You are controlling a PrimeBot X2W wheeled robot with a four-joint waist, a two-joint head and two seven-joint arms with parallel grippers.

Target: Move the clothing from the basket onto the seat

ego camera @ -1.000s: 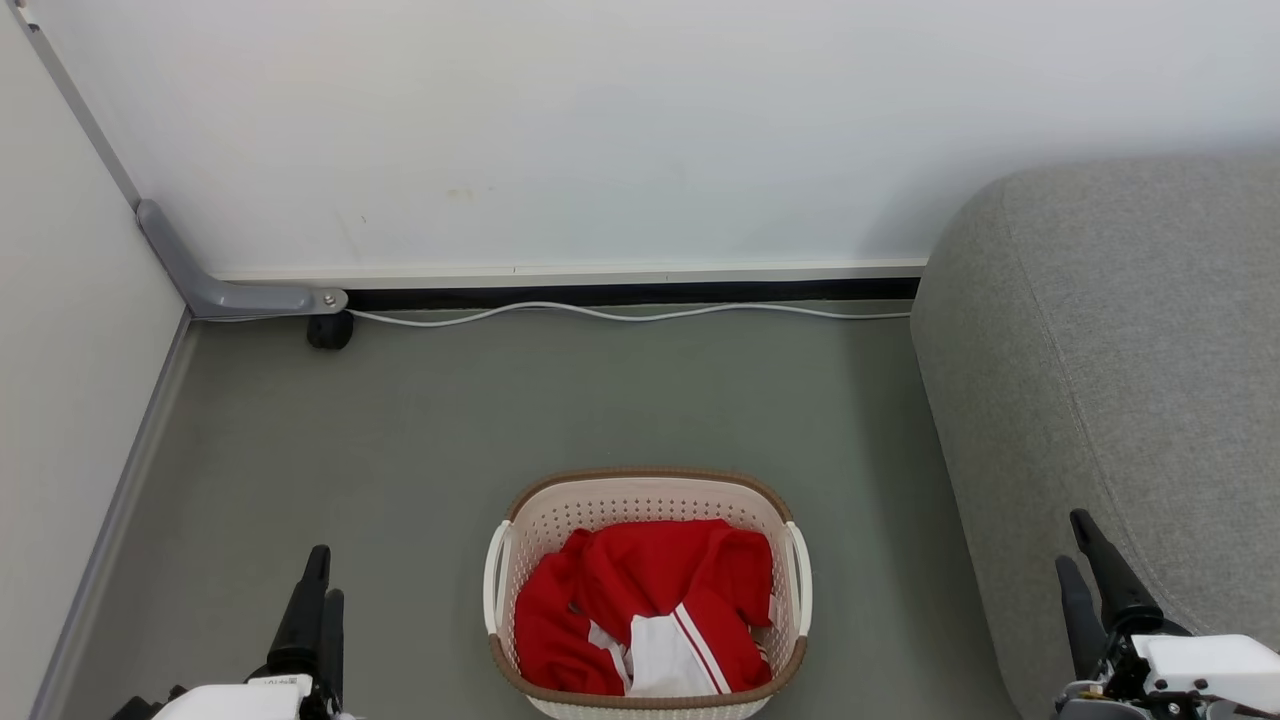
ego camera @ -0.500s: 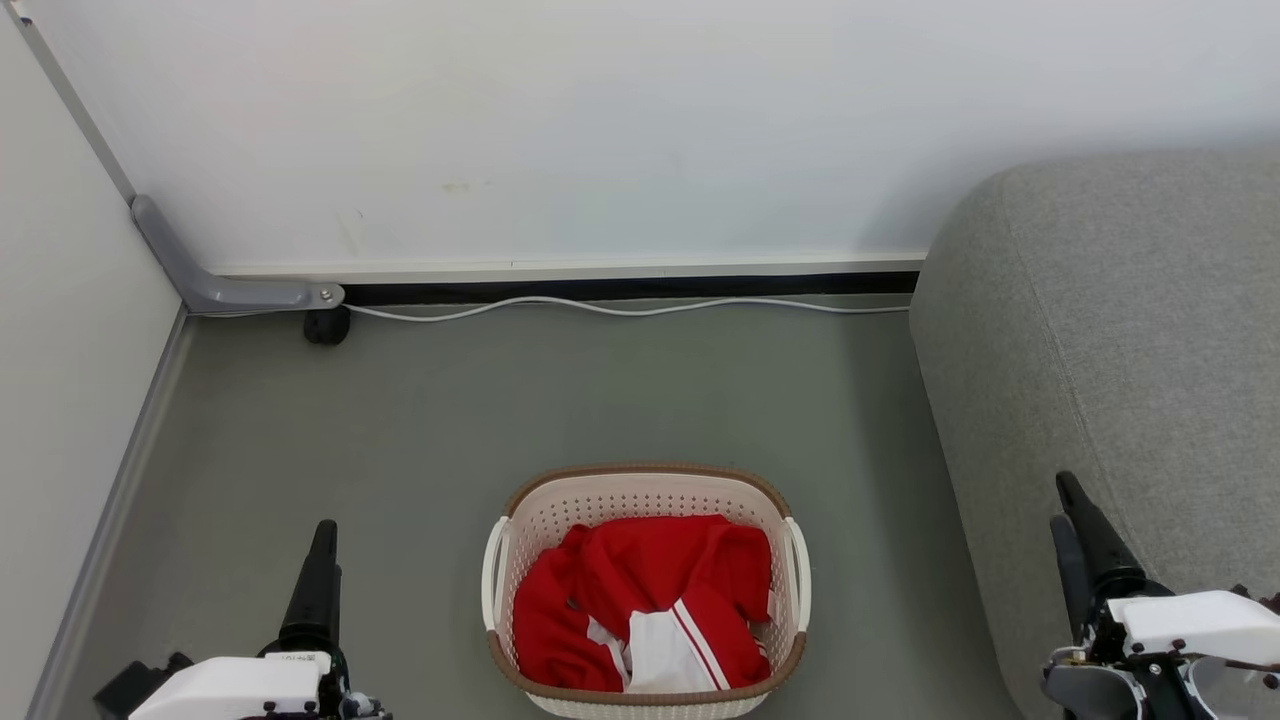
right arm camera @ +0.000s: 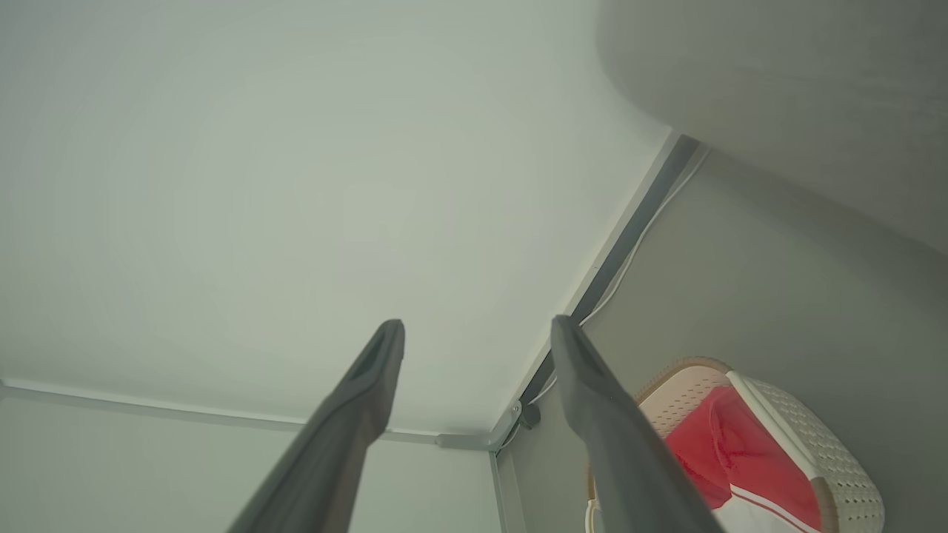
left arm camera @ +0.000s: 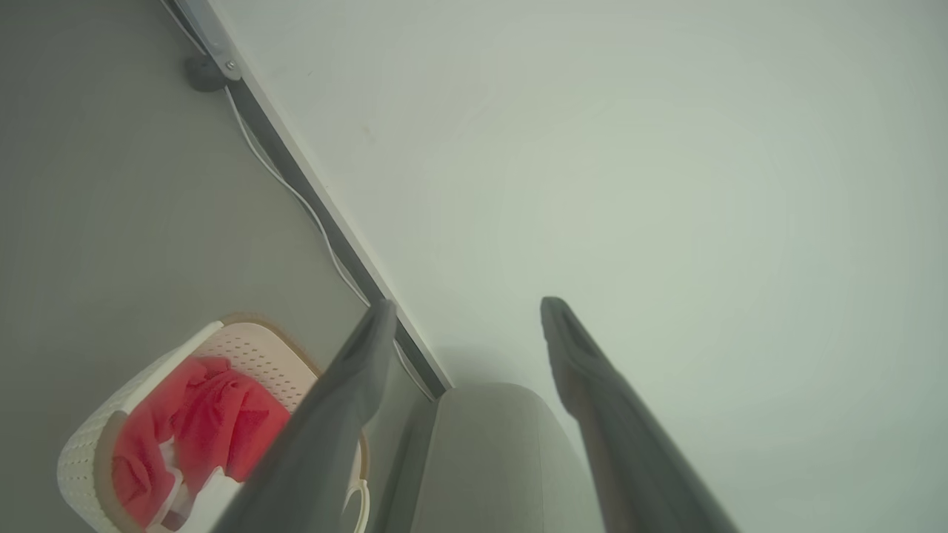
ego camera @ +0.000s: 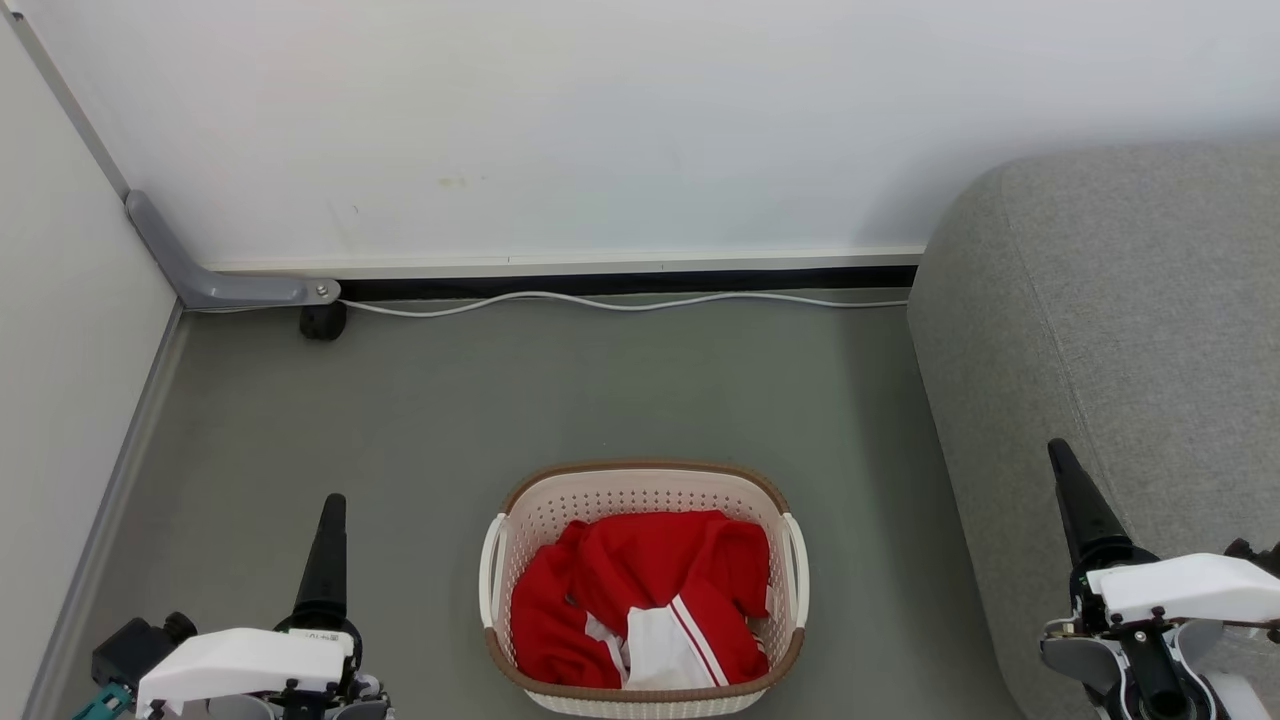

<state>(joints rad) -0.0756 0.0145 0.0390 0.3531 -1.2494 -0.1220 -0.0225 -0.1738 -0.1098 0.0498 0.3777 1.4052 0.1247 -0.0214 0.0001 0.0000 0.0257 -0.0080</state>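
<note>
Red clothing (ego camera: 640, 595) with white stripes and a white panel lies crumpled in the cream perforated basket (ego camera: 640, 485) on the floor at the bottom centre. The grey sofa seat (ego camera: 1130, 330) fills the right side. My left gripper (ego camera: 330, 540) stands at the lower left, well left of the basket. My right gripper (ego camera: 1072, 495) stands at the lower right, in front of the seat. Both wrist views show open jaws with nothing between them: left gripper (left arm camera: 463, 311), right gripper (right arm camera: 478, 333). The clothing (left arm camera: 200, 429) and the basket (right arm camera: 829, 437) also show there.
A white wall (ego camera: 560, 120) closes the back, with a white cable (ego camera: 620, 303) along its base. A grey bracket with a black caster (ego camera: 322, 322) sits at the back left corner. Another wall panel (ego camera: 60, 400) runs down the left. Grey floor (ego camera: 560, 400) surrounds the basket.
Both grippers have risen further into the head view, fingers pointing up. The basket and clothing have stayed put; the camera has shifted slightly.
</note>
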